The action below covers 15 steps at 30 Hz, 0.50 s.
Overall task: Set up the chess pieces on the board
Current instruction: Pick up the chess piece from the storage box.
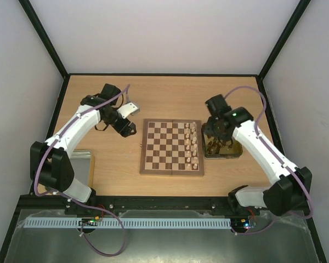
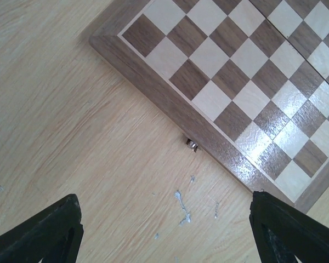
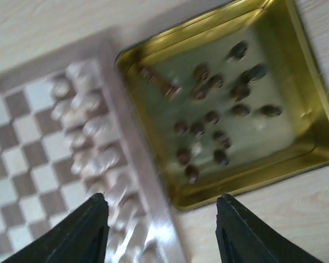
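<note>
Dark chessmen (image 3: 211, 116) lie scattered in a shiny yellow tray (image 3: 263, 137), which sits on the tabletop (image 2: 71, 109) just beside the right edge of the chessboard (image 1: 164, 148). Pale chessmen (image 3: 96, 129) stand along the two ranks of the board nearest that tray; the rest of the squares are bare. The right gripper (image 3: 162, 200) hangs over the tray's left side with its fingers (image 3: 93, 230) spread apart and nothing between them. The left gripper (image 2: 164, 203) hovers over bare tabletop off the board's far-left corner, also spread wide and empty, with a small metal clasp (image 2: 192, 145) on the board's edge ahead of it.

The dark set looks unplaced, so the job seems about half done, and a pick from the tray is probably next. The risks follow from that. The dark pieces are tiny and close together, so a descending finger could nudge a neighbour or catch two at once. The right wrist view is too blurred to tell which ones are upright, and a badly seated piece could slip out mid-carry. The empty ranks are on the far side of the pale ones, so a low carry across could knock those over.
</note>
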Available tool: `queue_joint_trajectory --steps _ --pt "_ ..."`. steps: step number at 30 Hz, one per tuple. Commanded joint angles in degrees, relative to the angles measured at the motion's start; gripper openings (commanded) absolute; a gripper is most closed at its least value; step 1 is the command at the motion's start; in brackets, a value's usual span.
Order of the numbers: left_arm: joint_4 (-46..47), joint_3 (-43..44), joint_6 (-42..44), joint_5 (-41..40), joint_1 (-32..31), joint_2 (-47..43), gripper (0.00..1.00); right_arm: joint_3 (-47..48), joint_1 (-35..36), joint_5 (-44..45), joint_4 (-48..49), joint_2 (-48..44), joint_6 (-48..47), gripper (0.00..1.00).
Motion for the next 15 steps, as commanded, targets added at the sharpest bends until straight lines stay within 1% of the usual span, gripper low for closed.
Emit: queue_joint_trajectory --steps 1,5,9,11,12,15 --pt "-3.72 -1.53 -0.02 -0.58 -0.22 -1.63 0.83 -3.36 -8.49 -0.79 6.68 1.7 -7.34 0.51" --pt "-5.03 -2.79 0.76 -3.35 -0.28 -0.83 0.82 -6.88 -10.62 -1.21 13.32 5.47 -7.31 0.49" --pt "-5.47 -1.59 0.81 -3.84 0.46 0.53 0.82 -7.01 -13.97 -1.93 17.15 10.72 -7.38 0.43" --pt "-4.97 -0.77 0.66 -3.33 0.63 1.32 0.82 -6.32 -16.66 -2.37 18.4 13.0 -7.38 0.41" --pt "-4.79 -0.27 0.46 -3.05 0.59 1.74 0.82 -5.52 -17.61 -2.61 18.65 14.6 -8.83 0.41" --pt "-3.75 0.44 -0.11 -2.41 0.67 2.29 0.82 -0.26 -18.5 -0.91 17.37 19.98 -9.74 0.38"
